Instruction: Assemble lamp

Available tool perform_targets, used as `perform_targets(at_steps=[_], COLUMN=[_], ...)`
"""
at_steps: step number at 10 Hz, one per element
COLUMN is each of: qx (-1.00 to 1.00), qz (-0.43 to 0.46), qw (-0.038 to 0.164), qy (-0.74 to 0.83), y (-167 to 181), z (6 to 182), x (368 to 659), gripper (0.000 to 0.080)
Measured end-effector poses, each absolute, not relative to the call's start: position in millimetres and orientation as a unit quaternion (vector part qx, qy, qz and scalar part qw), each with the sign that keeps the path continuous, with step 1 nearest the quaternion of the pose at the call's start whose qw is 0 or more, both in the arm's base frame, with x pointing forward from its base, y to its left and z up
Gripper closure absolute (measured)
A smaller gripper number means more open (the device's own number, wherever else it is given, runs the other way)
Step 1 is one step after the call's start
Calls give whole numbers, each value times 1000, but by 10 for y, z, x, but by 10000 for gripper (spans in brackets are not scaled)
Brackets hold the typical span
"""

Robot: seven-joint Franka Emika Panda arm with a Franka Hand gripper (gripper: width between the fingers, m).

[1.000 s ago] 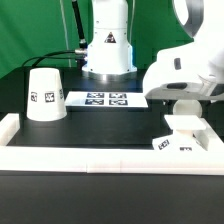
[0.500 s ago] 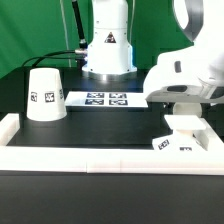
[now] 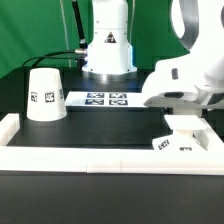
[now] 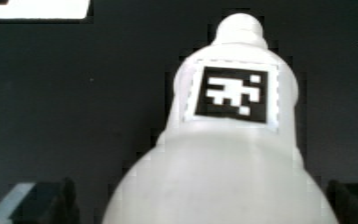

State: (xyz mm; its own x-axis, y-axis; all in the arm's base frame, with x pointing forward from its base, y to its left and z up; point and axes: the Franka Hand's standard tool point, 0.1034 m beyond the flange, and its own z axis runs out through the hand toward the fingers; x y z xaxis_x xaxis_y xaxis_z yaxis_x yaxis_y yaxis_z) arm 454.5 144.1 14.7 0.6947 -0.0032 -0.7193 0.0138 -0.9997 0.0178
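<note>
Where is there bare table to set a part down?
Best patch: the bare black table in the middle, bordered by the shade on the exterior view's left, the marker board beyond it, the white rail nearer the camera and the base on the right. Crowded: that right side, where the pincer hangs over the base.

the bulb [image 4: 229, 150] is blurred, its wide end cut off by the wrist view's edge.
</note>
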Motion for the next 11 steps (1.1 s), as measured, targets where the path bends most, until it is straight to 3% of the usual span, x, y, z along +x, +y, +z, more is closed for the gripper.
perform_targets(at_steps=[3, 4, 5, 11], qx=[919, 919, 919, 918], qz=[-395, -395, -395, -396], qw=[12, 12, 12, 5], qy=[2, 1, 1, 18], y=[1433, 1421, 1420, 1393], z=[99, 99, 99, 137], x=[4498, 4502, 4503, 4521], gripper=[101, 188, 224, 224])
